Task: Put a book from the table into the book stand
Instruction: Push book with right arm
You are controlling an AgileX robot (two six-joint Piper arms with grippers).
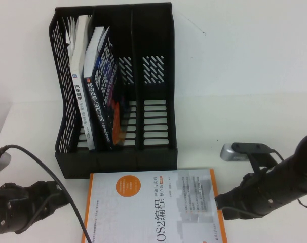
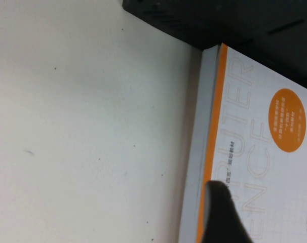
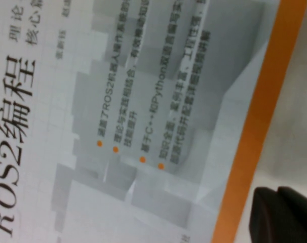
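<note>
White counter (image 1: 255, 101) carries the book (image 1: 153, 207) flat just in front of the book stand (image 1: 115, 83), flanked by the left gripper (image 2: 260, 212), jaws parted over its orange edge, and the right gripper (image 1: 222, 202), jaws shut on nothing, the nearer.

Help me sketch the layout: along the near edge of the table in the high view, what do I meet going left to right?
Left end effector → the book lying flat on the table → right end effector.
</note>
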